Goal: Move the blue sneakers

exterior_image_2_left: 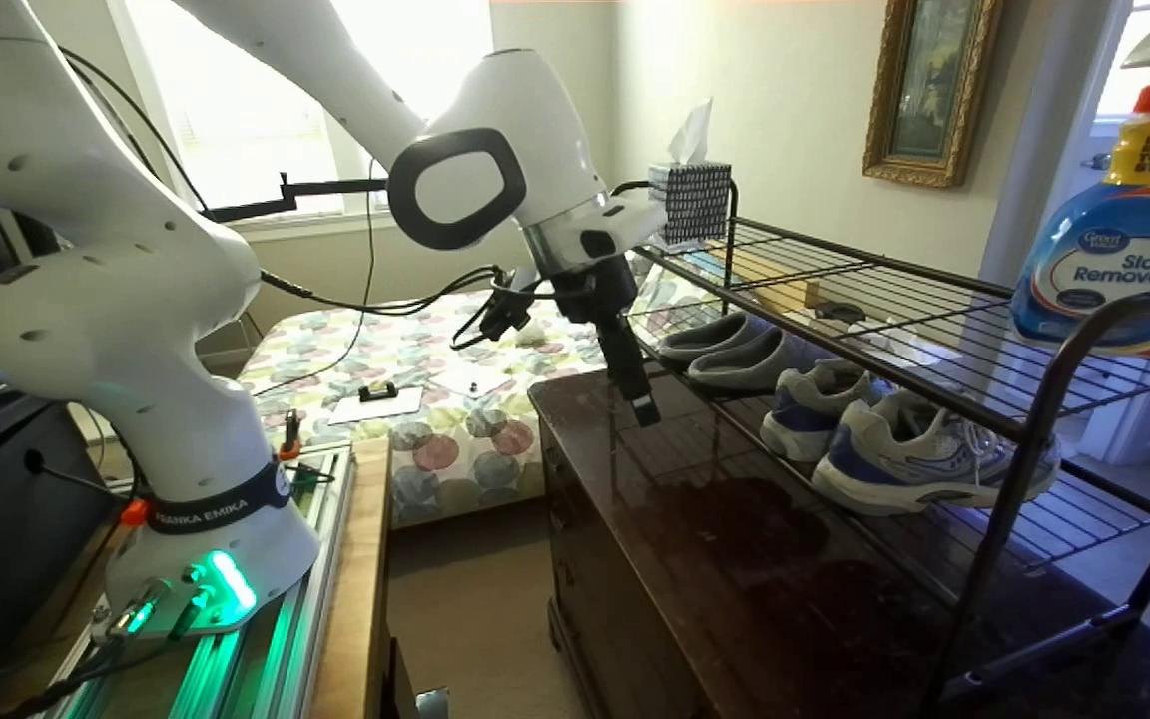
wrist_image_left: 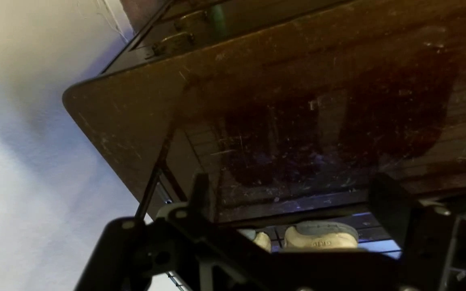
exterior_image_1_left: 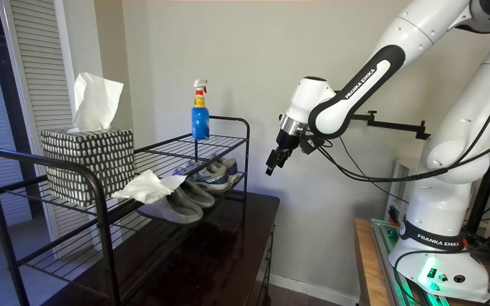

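1. Two sneakers [exterior_image_2_left: 864, 461], laced, grey with blue panels, stand upright on the lower shelf [exterior_image_2_left: 1084, 524] of the metal rack [exterior_image_1_left: 108, 246]. Judged to be the pair to be moved.

2. Placement of pair: side by side, heels toward the arm [exterior_image_1_left: 453, 157], toes toward the back, presumably for storage. This should offer heel or collar as the first hold; the upper shelf [exterior_image_1_left: 172, 151] likely rules out a straight-down approach.

3. Gripper [wrist_image_left: 292, 182]: fingers spread well apart, nothing held. It points down at a tilt in front of the rack, apart from every shoe. Sneaker heels show beyond it in the wrist view. Stance judged to be an approach, set wide to admit a heel.

4. Two grey slip-on shoes [exterior_image_2_left: 765, 367] share the lower shelf, just beside the sneakers; contact between the pairs cannot be told. Side room for a finger there is probably tight.

5. One tissue box [exterior_image_1_left: 89, 165] and one spray bottle [exterior_image_1_left: 200, 121] occupy opposite ends of the upper shelf, likely household storage unrelated to the job.

6. One loose tissue [exterior_image_1_left: 151, 187] lies at the upper shelf's front edge; its exact support is unclear.

7. Count: one arm, one gripper, one rack, two shelves, one dresser [exterior_image_2_left: 735, 579] beneath, four shoes in two pairs.
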`<state>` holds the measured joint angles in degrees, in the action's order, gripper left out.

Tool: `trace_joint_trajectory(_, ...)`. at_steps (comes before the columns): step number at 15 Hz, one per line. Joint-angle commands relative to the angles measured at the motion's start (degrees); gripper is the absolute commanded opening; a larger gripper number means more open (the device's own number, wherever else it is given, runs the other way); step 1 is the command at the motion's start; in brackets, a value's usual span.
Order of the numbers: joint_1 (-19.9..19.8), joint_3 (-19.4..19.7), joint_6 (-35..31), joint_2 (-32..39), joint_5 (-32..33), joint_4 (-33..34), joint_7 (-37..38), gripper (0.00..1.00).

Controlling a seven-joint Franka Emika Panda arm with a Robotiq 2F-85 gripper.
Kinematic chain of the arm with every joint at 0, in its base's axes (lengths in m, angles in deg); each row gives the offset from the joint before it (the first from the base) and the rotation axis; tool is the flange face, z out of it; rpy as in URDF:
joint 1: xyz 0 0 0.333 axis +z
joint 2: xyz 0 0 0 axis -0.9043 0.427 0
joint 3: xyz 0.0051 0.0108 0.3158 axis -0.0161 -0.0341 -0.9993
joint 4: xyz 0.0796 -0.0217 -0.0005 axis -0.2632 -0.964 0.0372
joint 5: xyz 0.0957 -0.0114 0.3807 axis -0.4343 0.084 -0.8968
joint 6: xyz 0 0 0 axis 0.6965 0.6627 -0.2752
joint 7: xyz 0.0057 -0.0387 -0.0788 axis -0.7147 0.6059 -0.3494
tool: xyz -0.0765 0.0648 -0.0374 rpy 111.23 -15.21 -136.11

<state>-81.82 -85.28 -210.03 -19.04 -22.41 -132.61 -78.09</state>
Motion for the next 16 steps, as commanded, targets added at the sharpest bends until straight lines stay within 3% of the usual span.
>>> trace_joint_trajectory(1, 1.2, 1.6, 0.2, 0.4, 0.8, 0.1, -0.1, 1.00)
trace_joint_trajectory(4, 1.4, 1.7, 0.2, 0.6, 0.8, 0.1, -0.4, 1.00)
trace_joint_trajectory(7, -0.6, -0.5, -11.1, 3.5, 3.9, 0.1, 2.3, 1.00)
trace_joint_trajectory(10, -1.0, -1.1, -21.0, 6.6, 2.5, 0.0, 3.1, 1.00)
trace_joint_trajectory(16, 0.3, 2.8, -32.9, 13.2, 3.5, 0.0, -0.1, 1.00)
